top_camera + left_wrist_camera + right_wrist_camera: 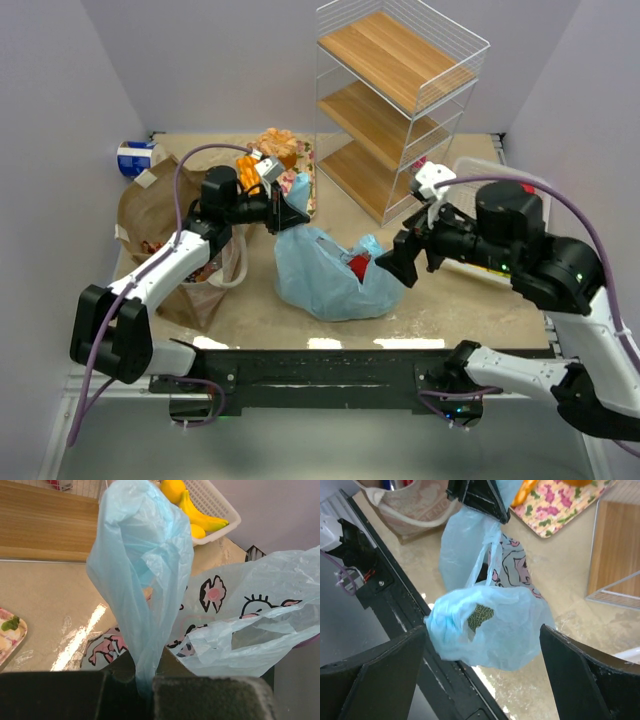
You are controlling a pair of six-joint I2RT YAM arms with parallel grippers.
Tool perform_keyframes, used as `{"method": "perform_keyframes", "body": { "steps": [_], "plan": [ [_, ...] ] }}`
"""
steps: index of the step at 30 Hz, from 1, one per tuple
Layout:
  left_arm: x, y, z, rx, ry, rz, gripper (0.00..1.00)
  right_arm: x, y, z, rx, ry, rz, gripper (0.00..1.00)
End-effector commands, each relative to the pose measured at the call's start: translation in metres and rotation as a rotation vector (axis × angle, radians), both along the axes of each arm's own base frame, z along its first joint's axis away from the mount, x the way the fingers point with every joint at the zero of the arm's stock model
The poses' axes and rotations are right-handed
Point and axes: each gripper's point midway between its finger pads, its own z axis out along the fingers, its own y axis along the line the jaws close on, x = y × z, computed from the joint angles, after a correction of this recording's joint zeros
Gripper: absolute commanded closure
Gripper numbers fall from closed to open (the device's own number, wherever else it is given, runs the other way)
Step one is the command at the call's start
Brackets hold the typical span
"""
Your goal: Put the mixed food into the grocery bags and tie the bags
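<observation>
Clamps light-blue bag [330, 280] by one handle in left pincer [288, 215]; holds right pincer [393, 268] apart, empty. Risks tearing thin plastic under hard pull.

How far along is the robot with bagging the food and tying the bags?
Done: food shows inside the brown paper bag and the blue bag. In hand: the left gripper pinches a blue handle; the right gripper hangs open nearby. Left: no finished knot shows on either bag, and a can lies outside.
</observation>
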Motion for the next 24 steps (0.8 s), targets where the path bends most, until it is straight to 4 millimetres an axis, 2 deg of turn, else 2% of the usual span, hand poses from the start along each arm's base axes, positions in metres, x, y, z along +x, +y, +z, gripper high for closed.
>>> {"method": "perform_keyframes", "body": {
  "steps": [1,3,4,5,6,7,10,13,14,15,18,24],
  "plan": [
    [0.005,0.0,0.005,-0.015,-0.043,-0.031,1.0,-0.006,0.007,0.02,0.089,-0.157,0.098,0.01],
    [0.003,-0.001,0.003,-0.029,-0.045,-0.037,1.0,-0.005,0.013,0.019,0.106,-0.193,0.132,0.01],
    [0.001,-0.001,-0.001,-0.033,-0.035,-0.044,1.0,-0.008,0.014,0.006,0.091,-0.207,0.171,0.01],
    [-0.001,-0.002,0.0,-0.037,-0.036,-0.05,1.0,-0.008,0.016,0.003,0.094,-0.229,0.19,0.01],
    [-0.001,-0.002,0.0,-0.036,-0.04,-0.057,1.0,-0.007,0.02,0.009,0.124,-0.28,0.204,0.01],
    [-0.003,-0.002,0.0,-0.036,-0.045,-0.065,1.0,-0.007,0.019,0.0,0.119,-0.294,0.212,0.01],
    [-0.005,-0.001,-0.003,-0.029,-0.045,-0.07,1.0,0.001,0.022,0.0,0.113,-0.352,0.207,0.01],
    [-0.007,-0.002,-0.004,-0.031,-0.036,-0.08,1.0,0.009,0.032,-0.005,0.096,-0.383,0.242,0.01],
    [-0.007,-0.002,-0.003,-0.033,-0.039,-0.083,1.0,0.007,0.037,-0.004,0.113,-0.4,0.273,0.01],
    [-0.007,-0.002,-0.002,-0.033,-0.04,-0.085,1.0,0.007,0.041,0.007,0.147,-0.448,0.286,0.01],
    [-0.009,-0.002,-0.002,-0.034,-0.04,-0.089,1.0,0.006,0.05,0.008,0.17,-0.49,0.335,0.01],
    [-0.012,-0.003,0.001,-0.042,-0.046,-0.108,1.0,0.004,0.065,-0.004,0.153,-0.469,0.425,0.01]
  ]
}}
